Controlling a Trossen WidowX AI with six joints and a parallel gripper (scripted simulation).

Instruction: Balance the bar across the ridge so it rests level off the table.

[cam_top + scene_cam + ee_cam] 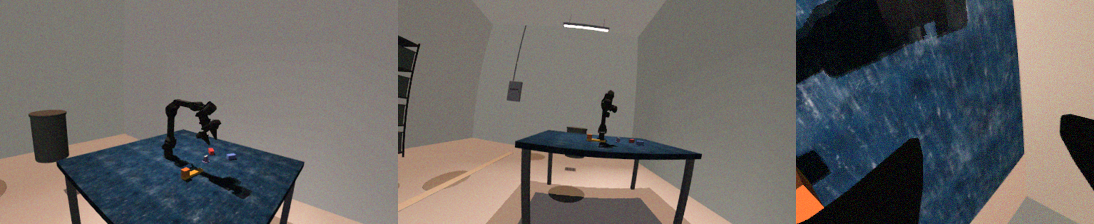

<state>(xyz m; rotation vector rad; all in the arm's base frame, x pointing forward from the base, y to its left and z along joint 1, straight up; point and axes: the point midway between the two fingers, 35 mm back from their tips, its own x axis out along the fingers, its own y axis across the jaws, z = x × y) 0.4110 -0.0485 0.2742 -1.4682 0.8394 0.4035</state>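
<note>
A yellow bar (pixel 195 172) (pixel 596 140) lies flat on the blue table (pixel 118 178) (pixel 558 143), with an orange block (pixel 185 172) (pixel 589 136) at its left end; the block's corner also shows in the wrist view (pixel 804 204). A small purple-and-white piece (pixel 206 158) (pixel 618 140) stands a little behind the bar. My gripper (pixel 211 140) (pixel 612 109) (pixel 990 136) is open and empty. It hangs above the table, in front of the red cube, well away from the bar, and points down near the table's edge.
A red cube (pixel 211 151) (pixel 631 140) and a pale blue block (pixel 231 156) (pixel 640 143) lie to the right of the bar. A dark barrel (pixel 49 135) stands on the floor to the left. The arm's shadow falls across the table.
</note>
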